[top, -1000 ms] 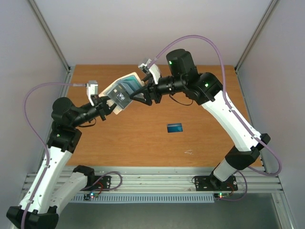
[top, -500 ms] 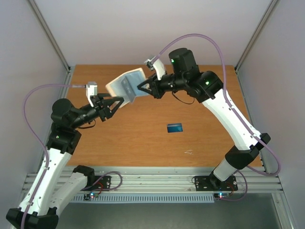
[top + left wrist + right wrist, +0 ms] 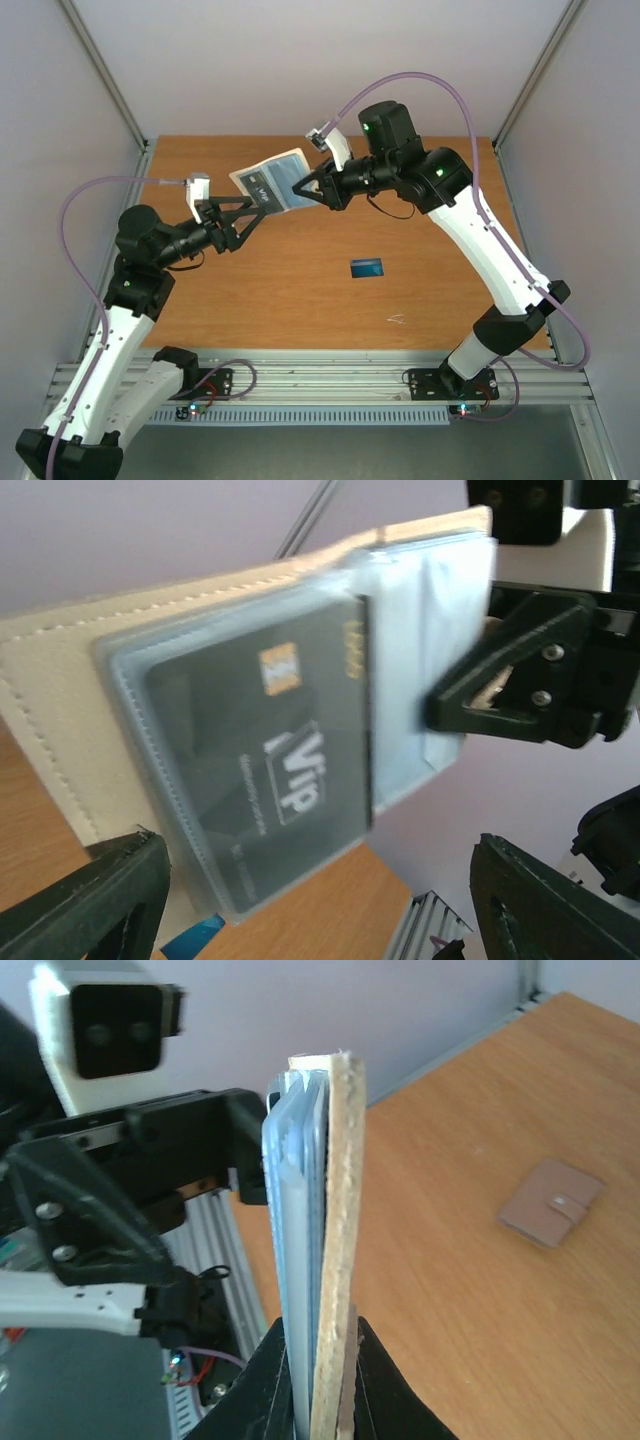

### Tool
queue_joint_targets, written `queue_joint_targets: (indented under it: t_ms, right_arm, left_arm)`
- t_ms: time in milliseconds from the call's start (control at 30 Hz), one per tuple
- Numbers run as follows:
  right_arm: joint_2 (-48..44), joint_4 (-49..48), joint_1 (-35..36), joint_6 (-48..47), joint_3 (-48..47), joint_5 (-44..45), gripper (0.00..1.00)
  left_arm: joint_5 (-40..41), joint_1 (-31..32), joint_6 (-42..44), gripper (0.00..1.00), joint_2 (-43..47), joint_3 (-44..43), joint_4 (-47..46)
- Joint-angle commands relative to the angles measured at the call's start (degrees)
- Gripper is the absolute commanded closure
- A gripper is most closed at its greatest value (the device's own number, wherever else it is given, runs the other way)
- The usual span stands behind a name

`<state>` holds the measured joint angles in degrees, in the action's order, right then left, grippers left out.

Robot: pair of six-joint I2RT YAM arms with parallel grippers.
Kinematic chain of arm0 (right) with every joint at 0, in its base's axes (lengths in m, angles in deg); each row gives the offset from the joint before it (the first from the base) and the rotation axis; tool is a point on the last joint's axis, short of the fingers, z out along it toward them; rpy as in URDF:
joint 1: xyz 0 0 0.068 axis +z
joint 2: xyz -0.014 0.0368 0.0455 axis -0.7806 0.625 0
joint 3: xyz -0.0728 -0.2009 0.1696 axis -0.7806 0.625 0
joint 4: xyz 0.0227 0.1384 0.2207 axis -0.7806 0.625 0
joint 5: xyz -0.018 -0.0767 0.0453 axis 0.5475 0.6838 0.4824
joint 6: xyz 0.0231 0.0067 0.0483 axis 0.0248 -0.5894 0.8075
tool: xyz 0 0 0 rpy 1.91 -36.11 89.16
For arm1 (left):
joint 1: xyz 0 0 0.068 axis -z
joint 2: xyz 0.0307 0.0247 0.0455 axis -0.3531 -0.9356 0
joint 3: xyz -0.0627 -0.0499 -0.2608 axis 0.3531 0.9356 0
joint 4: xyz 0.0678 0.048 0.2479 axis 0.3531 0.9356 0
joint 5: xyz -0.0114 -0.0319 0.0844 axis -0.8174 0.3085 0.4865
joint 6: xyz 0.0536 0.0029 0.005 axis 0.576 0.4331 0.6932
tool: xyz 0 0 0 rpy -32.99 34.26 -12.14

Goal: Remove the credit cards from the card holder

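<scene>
Pale walls (image 3: 300,60), orange-brown table (image 3: 300,310); both arms are raised over its far half.

Right claw (image 3: 302,187): jaws together, clamped on one edge of the card holder (image 3: 268,178). A second ago they stood apart beside it.

Left claw (image 3: 252,214): jaws wide apart, gripping nothing. A second ago this was the claw pinching the holder's corner.

So the hand-over is done. The holder hangs in the air from the right claw alone, and now sits a little farther from the left claw.

Outward from the right claw:
- The holder stands on edge and sticks out past the fingertips toward the left claw, its clear sleeves facing the left wrist camera.
- The black card (image 3: 270,770), marked "VIP" in white, sits inside the front sleeve.
- The teal-green card cannot be made out.
- The blue card (image 3: 367,267) lies flat on the table, below the right claw on the base side and well apart from it, where it lay before.
- A mauve-brown pouch (image 3: 552,1203) lies on the table beyond the holder, away from both claws.

Judgement: one card is out and at least one remains. The left claw is free and faces the sleeves, so the likely next move is to grip the holder again with it and let go with the right claw. The risk is that the right claw's narrow hold on the rim lets the holder twist as the left claw closes.
</scene>
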<state>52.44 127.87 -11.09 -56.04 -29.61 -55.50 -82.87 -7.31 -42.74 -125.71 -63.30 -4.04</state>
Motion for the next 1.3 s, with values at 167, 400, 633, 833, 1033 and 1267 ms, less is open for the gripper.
queue_joint_targets:
  t_ms: [167,400,633,833,1033,1267]
  right_arm:
    - [-3.1,-2.0,0.2,-5.3,-0.3,-16.0,0.99]
    - [-3.0,-0.1,-0.4,-7.1,-0.7,-20.5,0.99]
    - [-2.2,1.8,-2.5,-7.9,-0.6,-24.3,0.99]
    - [-1.5,1.5,-3.5,-6.5,-0.5,-21.2,0.91]
    - [-2.0,-1.0,-9.5,2.0,1.1,-14.9,0.62]
    - [-5.7,-1.7,-7.8,3.0,0.0,-4.4,0.67]
  left_arm:
    - [2.5,-0.2,-0.8,0.18,0.1,0.7,-1.0]
    - [-1.4,-0.4,-1.3,0.16,0.5,1.3,-4.4]
    - [-7.6,-0.5,-2.7,0.54,0.9,1.6,-11.7]
    - [-11.1,-0.5,-5.1,1.00,1.2,1.2,-15.4]
    - [-1.5,-0.5,-2.6,1.00,1.8,0.5,-5.2]
    - [6.3,-0.5,1.1,1.00,1.8,0.4,0.8]
